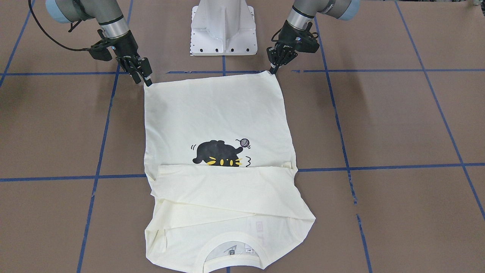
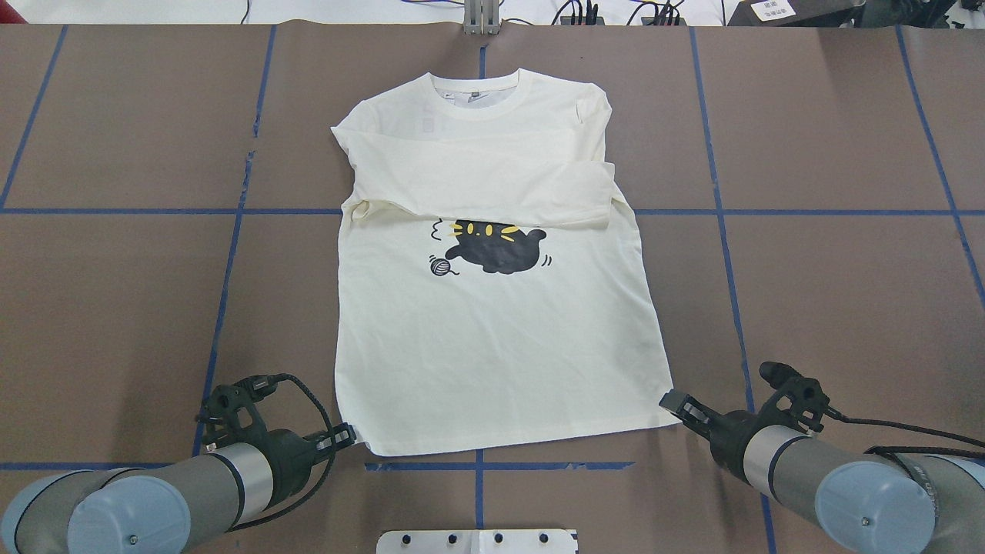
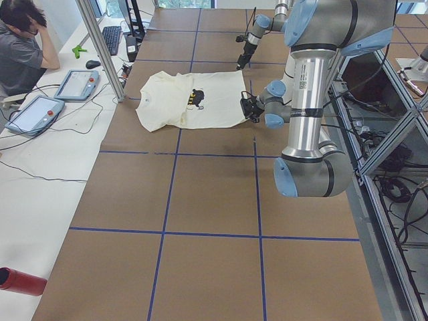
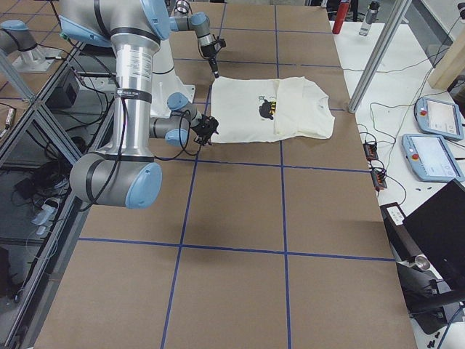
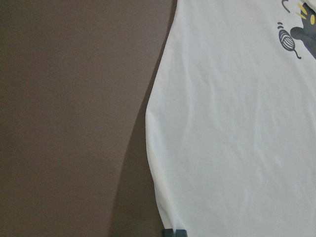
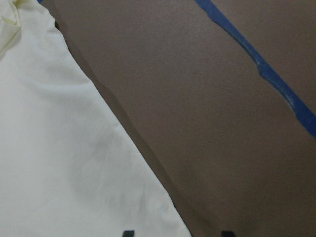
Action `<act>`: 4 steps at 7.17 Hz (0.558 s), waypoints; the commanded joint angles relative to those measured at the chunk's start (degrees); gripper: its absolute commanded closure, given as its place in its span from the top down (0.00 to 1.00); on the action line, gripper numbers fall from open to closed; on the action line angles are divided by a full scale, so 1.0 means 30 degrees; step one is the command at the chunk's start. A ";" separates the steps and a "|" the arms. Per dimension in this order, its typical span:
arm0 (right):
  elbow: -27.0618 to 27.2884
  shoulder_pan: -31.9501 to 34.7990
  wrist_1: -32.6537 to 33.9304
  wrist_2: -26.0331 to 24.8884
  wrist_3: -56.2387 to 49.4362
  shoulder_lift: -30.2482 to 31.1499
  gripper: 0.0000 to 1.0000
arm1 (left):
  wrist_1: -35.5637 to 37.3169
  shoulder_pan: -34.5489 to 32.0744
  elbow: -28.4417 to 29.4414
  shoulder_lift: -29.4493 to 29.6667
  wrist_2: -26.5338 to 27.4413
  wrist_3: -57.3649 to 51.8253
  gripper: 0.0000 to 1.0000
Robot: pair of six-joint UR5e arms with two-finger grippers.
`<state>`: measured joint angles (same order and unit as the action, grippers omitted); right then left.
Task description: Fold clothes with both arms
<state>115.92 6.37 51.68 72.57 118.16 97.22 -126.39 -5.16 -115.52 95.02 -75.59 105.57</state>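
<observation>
**Bright, even light; wrist views softer**

Diffuse light falls from above onto the table (image 2: 808,231), so shadows are short and faint. The shirt (image 2: 492,346) runs close to white in the overhead view, and its creases are barely readable. A pale sheen streaks the metal tube of the left arm (image 3: 306,100) in the left side view. Both wrist views are dimmer and slightly blurred. In the left one a dark shadow band hugs the shirt's edge.
</observation>
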 commanded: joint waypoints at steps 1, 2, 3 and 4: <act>-0.0262 -0.0042 0.0409 0.0009 -0.0070 -0.0267 0.62 | 0.0029 -0.0039 -0.0047 -0.0003 0.0002 -0.0004 0.00; -0.0262 -0.0042 0.0410 0.0038 -0.0070 -0.0354 0.54 | 0.0001 -0.0010 -0.0047 -0.0003 -0.0027 -0.0004 0.00; -0.0262 -0.0042 0.0381 -0.0019 -0.0041 -0.0442 0.30 | 0.0000 -0.0010 -0.0047 -0.0003 -0.0028 -0.0004 0.00; -0.0291 -0.0042 0.0380 -0.0049 0.0017 -0.0443 0.15 | 0.0000 -0.0010 -0.0047 -0.0003 -0.0028 -0.0004 0.00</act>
<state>115.12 6.25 52.84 72.54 118.05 96.02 -126.38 -5.20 -115.66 95.01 -75.66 105.56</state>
